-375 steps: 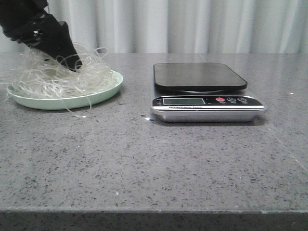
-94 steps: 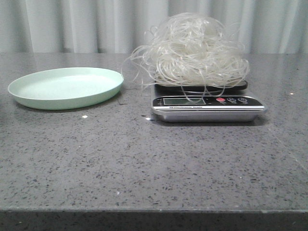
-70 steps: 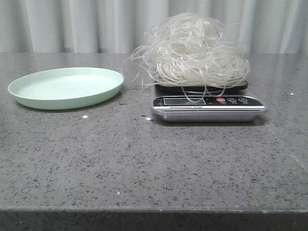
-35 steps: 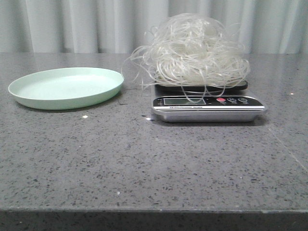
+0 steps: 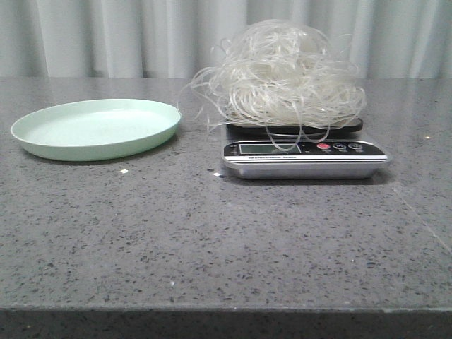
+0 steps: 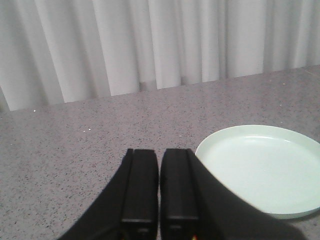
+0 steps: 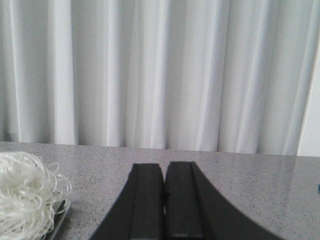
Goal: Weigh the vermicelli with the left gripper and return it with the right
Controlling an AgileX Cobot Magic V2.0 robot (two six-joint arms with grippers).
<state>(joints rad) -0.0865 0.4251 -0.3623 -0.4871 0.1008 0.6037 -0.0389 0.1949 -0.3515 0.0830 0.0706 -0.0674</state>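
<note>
The vermicelli, a fluffy tangle of whitish glassy strands, sits piled on the black platform of the kitchen scale. The mint-green plate stands empty at the left. Neither arm shows in the front view. In the left wrist view my left gripper is shut and empty, above bare table beside the plate. In the right wrist view my right gripper is shut and empty, with the vermicelli and a corner of the scale off to one side of it.
A grey speckled stone table carries everything. A white curtain hangs behind it. A small white crumb lies in front of the plate.
5.3 s ago my left gripper was down in the vermicelli on the plate; now the vermicelli lies on the scale and the arm is out of the front view. Nothing has moved over the last second.
</note>
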